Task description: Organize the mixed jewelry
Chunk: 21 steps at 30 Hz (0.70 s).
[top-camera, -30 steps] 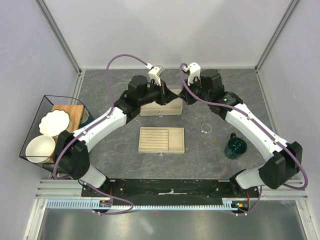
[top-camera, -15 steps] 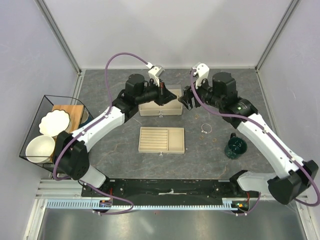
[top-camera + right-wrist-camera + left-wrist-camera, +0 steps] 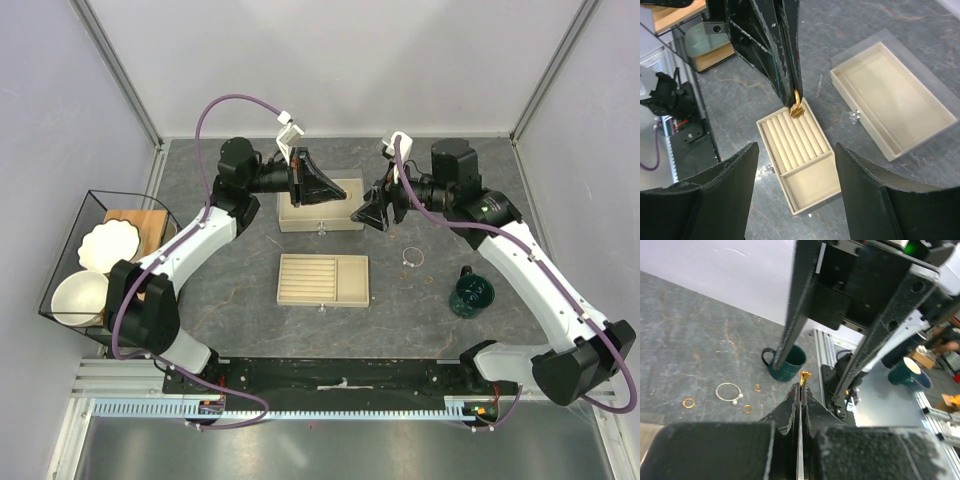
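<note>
From above, the slotted tray (image 3: 350,281) and the open box (image 3: 320,208) behind it look bare, so I judge the sorting has hardly begun. The silver hoop (image 3: 410,257) lies on the bench (image 3: 230,270), to the right of the tray. The left tool (image 3: 342,196) is clenched and points to the right, at the right tool (image 3: 368,218), which stands released, its jaws wide. What it holds is too small to see here.

In the left wrist view, a gold ring (image 3: 804,375) is pinched at the very fingertips, seen edge-on, its long axis in line with the tool. Three loose gold rings (image 3: 688,402) lie flat around the hoop, not yet sorted.

In the right wrist view, the ring hangs below the clenched tips, above the tray's grooves, its ornament pointing down.
</note>
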### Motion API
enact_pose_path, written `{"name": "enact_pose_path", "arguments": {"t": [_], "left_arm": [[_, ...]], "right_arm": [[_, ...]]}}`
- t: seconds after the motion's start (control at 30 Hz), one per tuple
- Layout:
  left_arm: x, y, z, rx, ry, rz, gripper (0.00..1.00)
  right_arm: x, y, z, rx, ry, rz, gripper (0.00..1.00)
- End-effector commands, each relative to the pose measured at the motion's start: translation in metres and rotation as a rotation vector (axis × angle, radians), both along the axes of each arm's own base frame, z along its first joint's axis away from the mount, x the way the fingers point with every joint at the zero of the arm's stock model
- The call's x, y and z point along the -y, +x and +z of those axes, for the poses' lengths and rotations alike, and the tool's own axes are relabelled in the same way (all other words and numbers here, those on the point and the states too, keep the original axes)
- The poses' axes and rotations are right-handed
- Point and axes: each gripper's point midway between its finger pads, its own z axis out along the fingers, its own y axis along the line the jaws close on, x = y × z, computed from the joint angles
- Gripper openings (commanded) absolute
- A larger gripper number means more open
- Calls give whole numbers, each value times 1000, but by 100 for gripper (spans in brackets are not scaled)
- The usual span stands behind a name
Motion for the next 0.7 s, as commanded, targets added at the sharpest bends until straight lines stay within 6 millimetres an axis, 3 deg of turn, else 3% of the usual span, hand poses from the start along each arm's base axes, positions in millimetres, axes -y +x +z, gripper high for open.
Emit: {"name": "enact_pose_path", "arguments": {"t": [0.0, 0.27, 0.67], "left_arm": [[-4, -29, 7, 32, -12, -131, 2], [-4, -31, 1, 33, -5, -116, 1], [4, -39, -6, 41, 6, -127, 2]], "right_arm": [[-14, -13, 27, 13, 73, 121, 69], [-18, -16, 33, 8, 100, 147, 62], [-21, -7, 24, -13, 97, 133, 52]]}}
